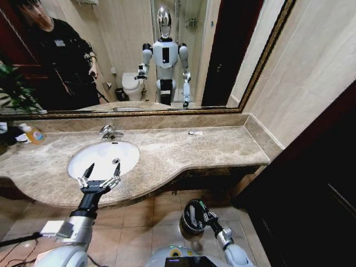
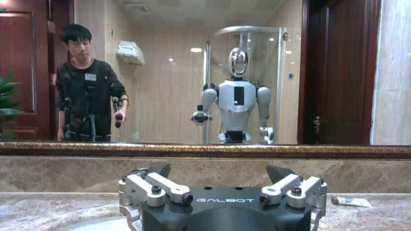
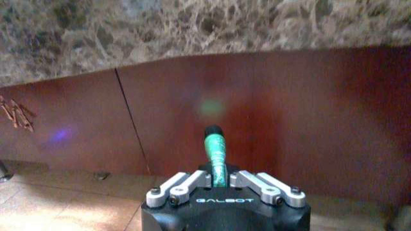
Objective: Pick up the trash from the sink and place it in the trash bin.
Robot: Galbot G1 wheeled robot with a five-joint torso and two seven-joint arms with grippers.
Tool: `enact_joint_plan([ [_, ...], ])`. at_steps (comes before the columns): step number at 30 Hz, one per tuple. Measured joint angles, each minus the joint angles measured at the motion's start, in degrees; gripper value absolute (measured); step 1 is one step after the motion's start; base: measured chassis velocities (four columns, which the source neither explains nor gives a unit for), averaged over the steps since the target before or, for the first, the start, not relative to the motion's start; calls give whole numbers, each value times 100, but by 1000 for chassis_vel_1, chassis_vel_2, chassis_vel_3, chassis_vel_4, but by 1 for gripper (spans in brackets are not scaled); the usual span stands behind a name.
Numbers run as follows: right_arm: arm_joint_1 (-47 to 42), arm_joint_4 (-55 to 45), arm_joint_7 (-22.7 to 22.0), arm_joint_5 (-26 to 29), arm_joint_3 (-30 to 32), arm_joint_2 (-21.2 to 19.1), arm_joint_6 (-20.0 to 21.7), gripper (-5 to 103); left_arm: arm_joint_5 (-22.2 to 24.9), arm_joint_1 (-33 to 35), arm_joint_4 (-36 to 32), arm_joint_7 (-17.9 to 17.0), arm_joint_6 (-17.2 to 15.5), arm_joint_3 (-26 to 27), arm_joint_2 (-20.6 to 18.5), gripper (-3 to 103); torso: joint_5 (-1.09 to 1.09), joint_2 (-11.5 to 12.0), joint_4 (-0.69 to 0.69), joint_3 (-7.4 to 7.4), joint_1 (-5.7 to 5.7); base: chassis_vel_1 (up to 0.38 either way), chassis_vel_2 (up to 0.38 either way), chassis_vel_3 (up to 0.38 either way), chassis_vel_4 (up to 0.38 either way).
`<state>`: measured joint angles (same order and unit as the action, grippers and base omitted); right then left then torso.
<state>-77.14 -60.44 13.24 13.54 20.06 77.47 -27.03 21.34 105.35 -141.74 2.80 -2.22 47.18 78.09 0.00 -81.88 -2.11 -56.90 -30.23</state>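
Right wrist view, GALBOT-marked right tool (image 3: 220, 179) clamping green stick (image 3: 216, 153)

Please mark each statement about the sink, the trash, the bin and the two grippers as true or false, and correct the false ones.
1. The right gripper is shut on a green stick. True.
2. The left gripper hovers open at the front edge of the sink. True.
3. The trash bin stands on the counter beside the faucet. False: it stands on the floor tiles, below the counter, next to the right gripper.
4. A small white tube lies inside the basin. False: it lies on the marble counter, well to the right of the basin, near the mirror.
5. The left gripper holds a white strip. False: nothing is between its fingers.
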Motion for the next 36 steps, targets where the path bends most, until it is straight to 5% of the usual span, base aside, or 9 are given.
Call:
enact_joint_plan([
  [5, 153, 378, -95, -184, -14, 158, -211, 14, 0, 0, 0, 0, 0, 0, 0, 100, 0, 0, 0, 0, 0, 0, 0, 0, 0],
  [11, 449, 968, -288, -470, -54, 337, -584, 40, 0, 0, 0, 0, 0, 0, 0, 100, -1, 0, 0, 0, 0, 0, 0, 0, 0],
  [26, 360, 865, -405, -388, -39, 321, -617, 94, 0, 0, 0, 0, 0, 0, 0, 100, 0, 0, 0, 0, 0, 0, 0, 0, 0],
  [36, 72, 214, -533, -212, -20, 242, -471, 100, 0, 0, 0, 0, 0, 0, 0, 100, 1, 0, 0, 0, 0, 0, 0, 0, 0],
])
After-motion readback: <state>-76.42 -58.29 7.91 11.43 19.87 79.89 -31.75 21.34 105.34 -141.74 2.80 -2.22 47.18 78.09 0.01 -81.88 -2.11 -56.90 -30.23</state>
